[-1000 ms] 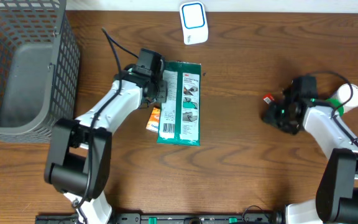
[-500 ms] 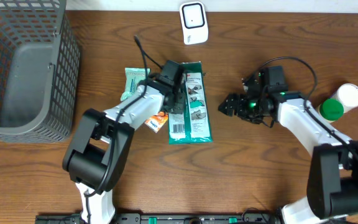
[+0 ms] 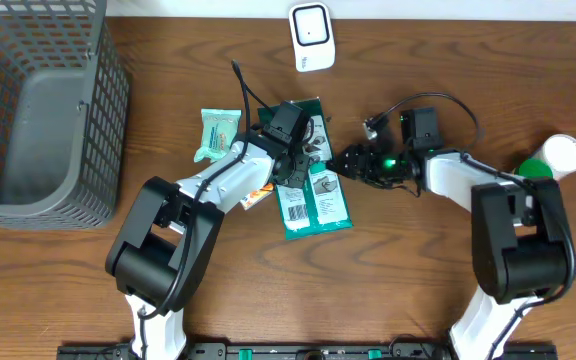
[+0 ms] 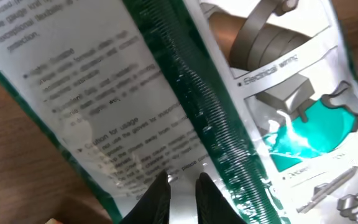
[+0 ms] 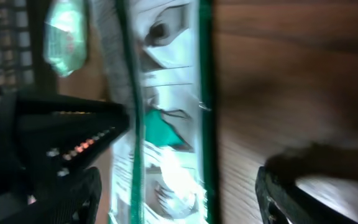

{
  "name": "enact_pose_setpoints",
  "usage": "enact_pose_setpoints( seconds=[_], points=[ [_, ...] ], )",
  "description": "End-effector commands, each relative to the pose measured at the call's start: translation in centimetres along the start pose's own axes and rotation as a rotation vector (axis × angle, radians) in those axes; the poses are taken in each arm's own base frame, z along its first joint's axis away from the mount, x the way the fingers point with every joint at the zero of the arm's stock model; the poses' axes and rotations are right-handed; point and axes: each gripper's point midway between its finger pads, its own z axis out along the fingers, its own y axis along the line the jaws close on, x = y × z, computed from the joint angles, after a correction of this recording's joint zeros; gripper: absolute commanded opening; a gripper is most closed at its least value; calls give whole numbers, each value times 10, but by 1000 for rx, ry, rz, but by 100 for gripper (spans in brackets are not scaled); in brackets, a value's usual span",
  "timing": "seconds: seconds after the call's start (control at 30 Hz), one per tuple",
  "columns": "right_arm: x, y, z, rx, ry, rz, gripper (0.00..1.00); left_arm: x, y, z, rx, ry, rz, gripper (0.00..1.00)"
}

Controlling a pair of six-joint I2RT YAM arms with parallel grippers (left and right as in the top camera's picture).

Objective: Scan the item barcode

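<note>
Both arms have converged over the desk: the left tool presses on the green package, the right tool gapes wide beside it, likely for a handover.

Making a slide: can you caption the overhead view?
Left gripper rests on the green package at table centre while the open right gripper faces its edge.
</note>
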Motion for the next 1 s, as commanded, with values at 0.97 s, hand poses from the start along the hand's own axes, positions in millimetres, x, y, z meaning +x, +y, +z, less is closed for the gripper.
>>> enact_pose_setpoints(
  seconds=[0.97],
  points=[
    [42, -20, 56, 122, 115, -88, 75, 2, 57, 20, -180, 22, -76, 17]
  ],
)
